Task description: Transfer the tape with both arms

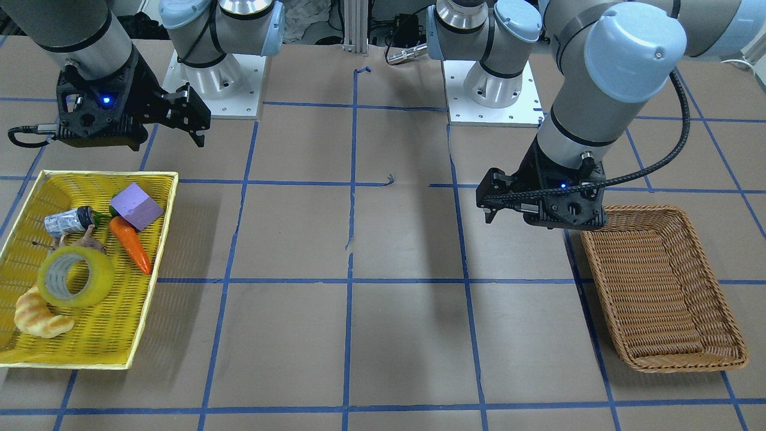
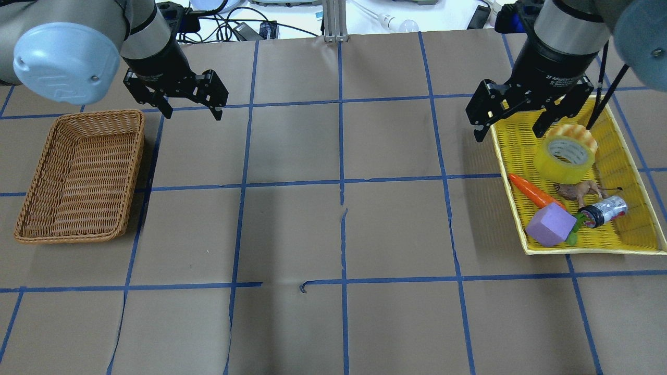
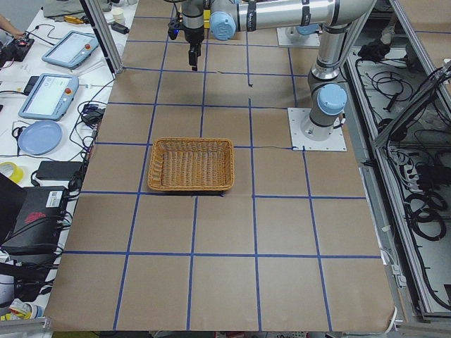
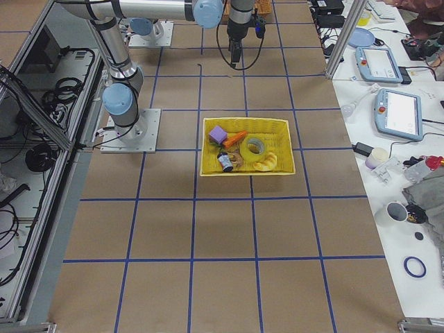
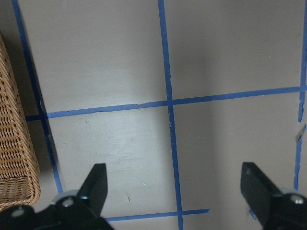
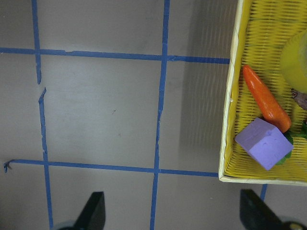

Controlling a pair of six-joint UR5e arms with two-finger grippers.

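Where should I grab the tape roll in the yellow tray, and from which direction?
Pinch the ring wall of the tape, one finger in the hole, one outside, coming from above. The hole faces upward, and the carrot side is freest; the croissant crowds the opposite side.

Yellow tape (image 2: 565,151) lies tilted in the tray (image 1: 108,173); left claw (image 2: 193,112) and right claw (image 2: 508,133) hover, spread.

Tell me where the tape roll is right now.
In the overhead view the tape is on the right, inside the yellow tray, next to the croissant, with the carrot close by.
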